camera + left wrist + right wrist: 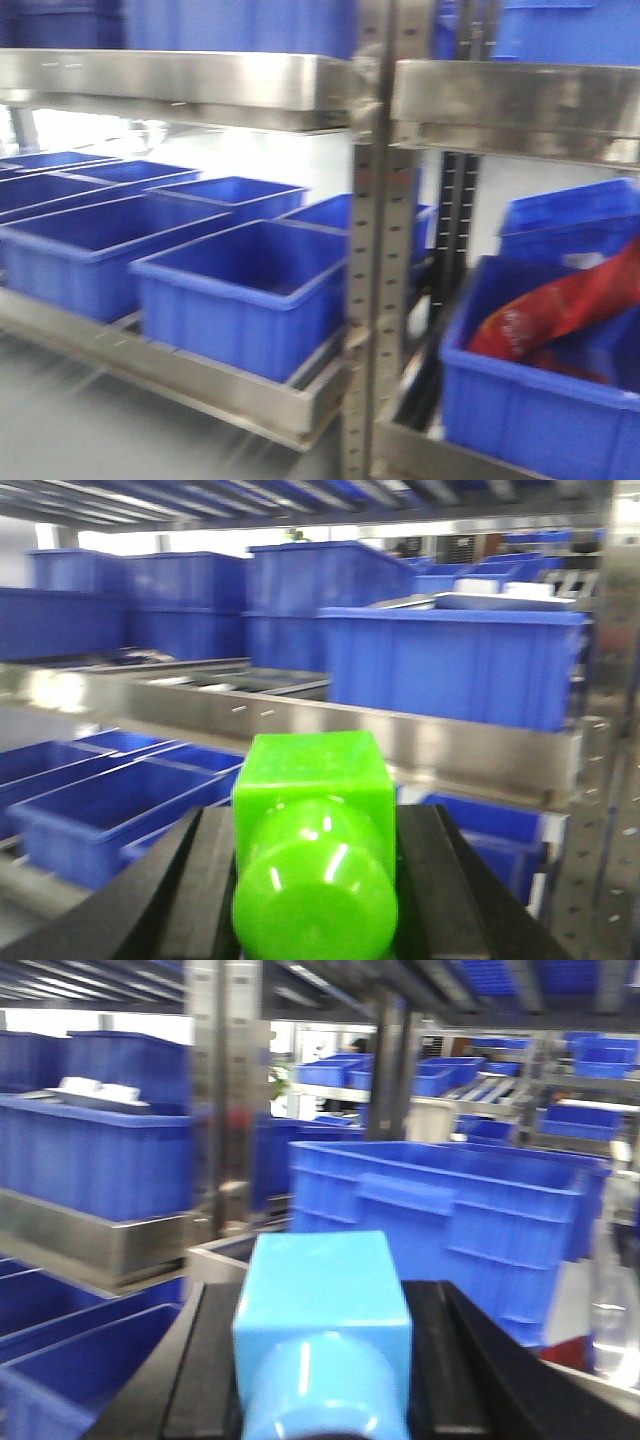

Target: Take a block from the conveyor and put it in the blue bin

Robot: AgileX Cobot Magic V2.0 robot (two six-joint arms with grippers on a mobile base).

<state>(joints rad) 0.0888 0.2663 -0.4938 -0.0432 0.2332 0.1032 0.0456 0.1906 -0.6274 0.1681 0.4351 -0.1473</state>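
Note:
In the left wrist view my left gripper point(315, 818) is shut on a bright green block point(312, 775) with a rounded stud, black fingers point(190, 880) pressing both sides. In the right wrist view a light blue block point(322, 1295) sits clamped in my right gripper point(320, 1305). Empty blue bins point(240, 290) stand in rows on a low steel shelf in the front view; neither gripper shows there. The conveyor is out of view.
A perforated steel upright point(375, 250) splits the rack. To its right a blue bin point(530, 415) holds a red bag point(570, 305). An upper steel shelf point(180, 85) carries more blue bins. Stacked blue bins point(450, 1220) fill both wrist views.

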